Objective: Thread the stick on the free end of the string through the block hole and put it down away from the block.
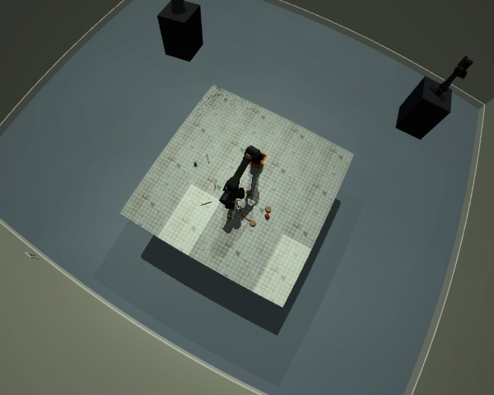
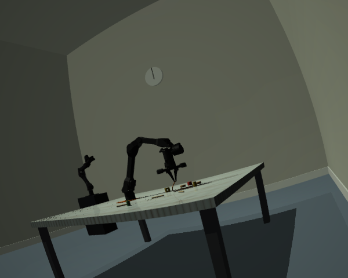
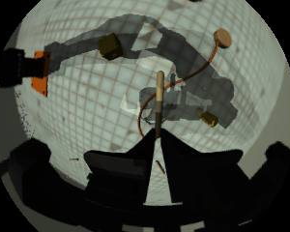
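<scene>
A pale, grid-patterned table [image 1: 174,148] [image 2: 192,198] [image 3: 77,111] bears a black jointed arm [image 1: 240,169] [image 2: 130,167], its gripper [image 1: 236,199] [image 2: 174,180] [image 3: 157,130] clenched on a thin wooden stick [image 3: 159,92] above the tabletop. Seen from overhead, the dark-yellow wooden block [image 1: 249,192] [image 2: 166,190] [image 3: 109,46] sits on the table just right of the claw — well apart from the stick, which is outside its hole. Nearer and to the right lies the round wooden button [image 1: 253,223] [image 3: 222,38], with a brown-orange string [image 1: 244,215] [image 3: 184,79] curving toward the gripper. Small items share the table — a red object [image 1: 267,216] at right, a green one [image 1: 195,164] at far left.
</scene>
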You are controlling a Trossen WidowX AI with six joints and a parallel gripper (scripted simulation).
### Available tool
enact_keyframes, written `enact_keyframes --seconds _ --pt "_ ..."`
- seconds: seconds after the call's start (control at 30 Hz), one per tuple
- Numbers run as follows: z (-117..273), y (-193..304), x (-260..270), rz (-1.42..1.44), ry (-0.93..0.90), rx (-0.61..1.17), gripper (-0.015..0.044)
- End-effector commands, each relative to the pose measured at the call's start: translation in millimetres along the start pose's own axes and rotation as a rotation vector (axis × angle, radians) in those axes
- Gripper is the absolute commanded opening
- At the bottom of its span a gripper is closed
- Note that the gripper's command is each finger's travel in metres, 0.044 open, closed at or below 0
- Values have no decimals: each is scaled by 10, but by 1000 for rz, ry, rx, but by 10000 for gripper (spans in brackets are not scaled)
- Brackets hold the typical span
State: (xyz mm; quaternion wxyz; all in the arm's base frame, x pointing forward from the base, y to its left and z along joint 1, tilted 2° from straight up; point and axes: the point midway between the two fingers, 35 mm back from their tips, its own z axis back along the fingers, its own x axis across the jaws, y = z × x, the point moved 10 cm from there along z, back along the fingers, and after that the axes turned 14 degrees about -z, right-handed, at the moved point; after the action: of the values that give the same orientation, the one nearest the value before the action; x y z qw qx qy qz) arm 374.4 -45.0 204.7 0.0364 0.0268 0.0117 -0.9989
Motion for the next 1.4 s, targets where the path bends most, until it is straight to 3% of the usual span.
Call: enact_keyframes --seconds 0.0,1.37 --pt "-38 -30 -35 167 -12 1 0" --pt "-28 280 -258 258 -10 4 0"
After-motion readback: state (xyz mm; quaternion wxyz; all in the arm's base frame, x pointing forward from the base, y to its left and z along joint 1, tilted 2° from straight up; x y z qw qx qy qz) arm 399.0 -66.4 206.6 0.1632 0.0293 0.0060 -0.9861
